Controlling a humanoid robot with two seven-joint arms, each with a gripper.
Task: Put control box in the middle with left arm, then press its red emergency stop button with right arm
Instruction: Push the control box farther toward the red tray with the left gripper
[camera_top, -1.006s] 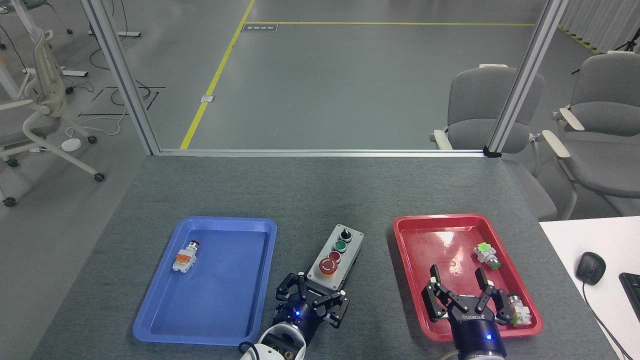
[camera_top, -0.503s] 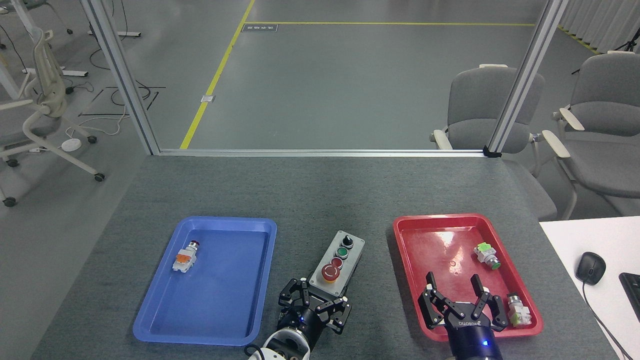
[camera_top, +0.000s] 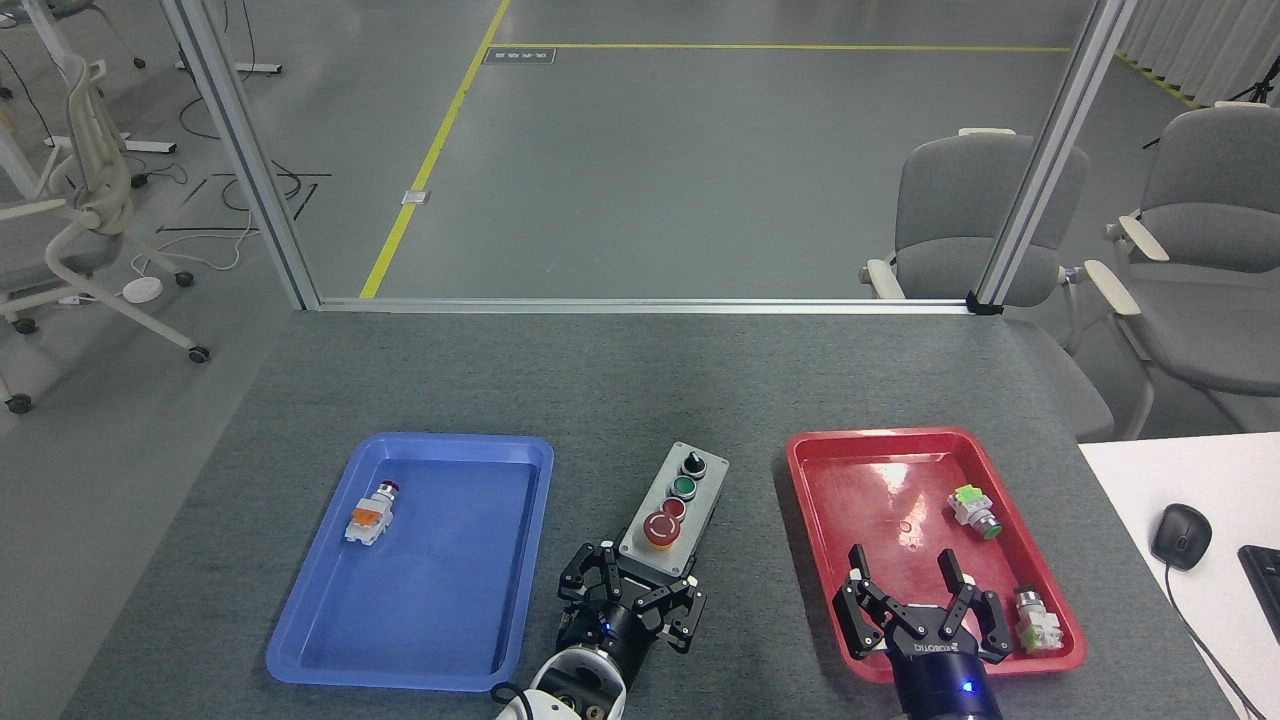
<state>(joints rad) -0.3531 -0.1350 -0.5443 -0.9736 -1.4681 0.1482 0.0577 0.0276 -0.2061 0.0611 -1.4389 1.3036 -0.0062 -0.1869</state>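
Lying on the grey worktop (camera_top: 640, 380) between the two trays, the control box (camera_top: 675, 510) points away from the robot at a slight tilt to the right. Its top carries a black knob (camera_top: 692, 465) at the far end, then a green button (camera_top: 683, 487), a small red button (camera_top: 672, 507), and the big red emergency stop button (camera_top: 658, 530) nearest the robot. The left gripper (camera_top: 632, 594) sits at the near end of the box, its black jaws drawn in around that end; whether they actually pinch it I cannot tell from here. The right gripper (camera_top: 912, 590) hovers over the near part of the red tray (camera_top: 812, 540), jaws spread apart and holding nothing. In that tray lie a green-capped push-button part (camera_top: 974, 510) and another whitish part (camera_top: 1036, 620) by the near right corner. A white-and-orange push-button part (camera_top: 370, 514) rests in the blue tray (camera_top: 500, 640) to the left.
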